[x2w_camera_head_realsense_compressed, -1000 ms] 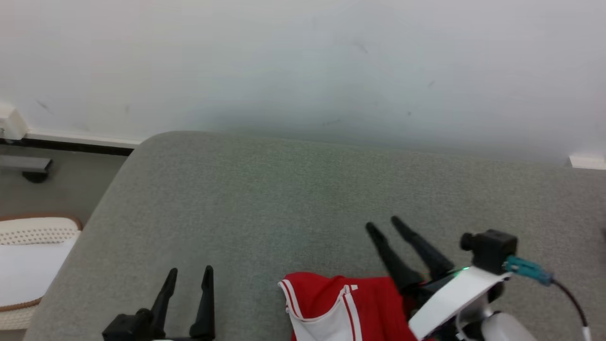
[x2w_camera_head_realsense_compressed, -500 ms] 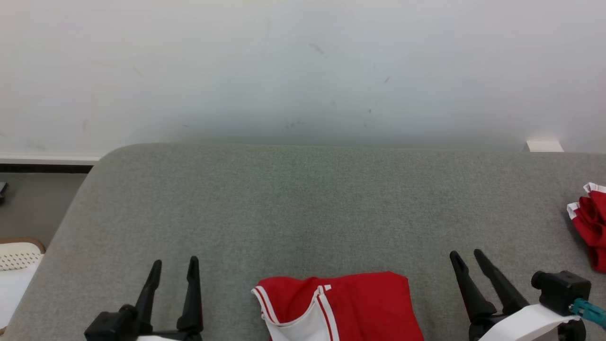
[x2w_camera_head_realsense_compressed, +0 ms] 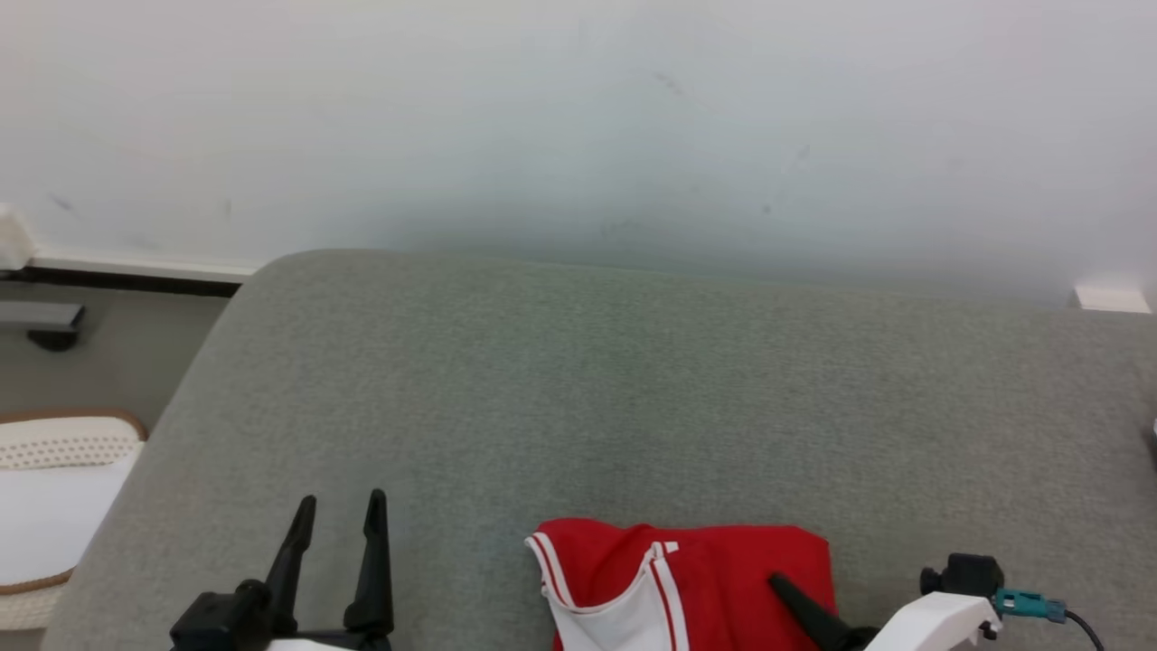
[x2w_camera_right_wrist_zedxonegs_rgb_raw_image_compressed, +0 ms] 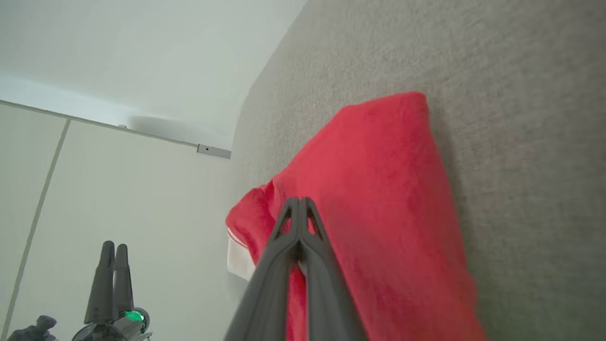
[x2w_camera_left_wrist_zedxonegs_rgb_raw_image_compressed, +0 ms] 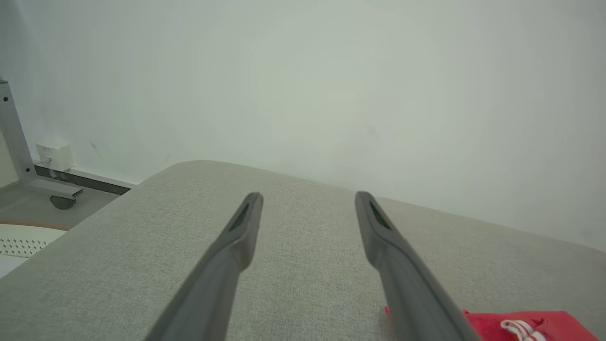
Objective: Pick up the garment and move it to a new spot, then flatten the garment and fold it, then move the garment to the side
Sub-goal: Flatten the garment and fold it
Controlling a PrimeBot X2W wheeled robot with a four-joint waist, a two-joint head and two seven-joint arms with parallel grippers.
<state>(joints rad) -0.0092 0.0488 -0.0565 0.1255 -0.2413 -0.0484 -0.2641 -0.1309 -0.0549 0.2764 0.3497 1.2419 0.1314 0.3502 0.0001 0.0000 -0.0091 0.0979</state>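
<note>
1. Garment of red fabric (x2w_camera_head_realsense_compressed: 723,579), with white stripe trim and a white inner panel, lies in a compact, roughly rectangular heap at the near edge of the grey fabric-covered counter (x2w_camera_head_realsense_compressed: 578,380), a little right of the middle.
2. The right tool (x2w_camera_head_realsense_compressed: 777,580) reaches in from the lower right, its long dark fingers lying over the garment's right part.
3. Seen from the right wrist, the right tool (x2w_camera_right_wrist_zedxonegs_rgb_raw_image_compressed: 299,201) has its two fingers pressed together, with the tips in the air above the red cloth (x2w_camera_right_wrist_zedxonegs_rgb_raw_image_compressed: 378,189). No cloth is pinched between them.
4. The left tool (x2w_camera_head_realsense_compressed: 342,499) sits over the bare counter at the near left, fingers apart and empty, pointing toward the pale wall (x2w_camera_head_realsense_compressed: 578,117). It is well apart from the garment.
5. From the left wrist, the left tool (x2w_camera_left_wrist_zedxonegs_rgb_raw_image_compressed: 308,196) shows a clear gap, with a corner of the garment (x2w_camera_left_wrist_zedxonegs_rgb_raw_image_compressed: 521,324) at the lower right.
6. Beyond the counter's left edge, lower down, sits a white perforated basket with a brown rim (x2w_camera_head_realsense_compressed: 54,443).
</note>
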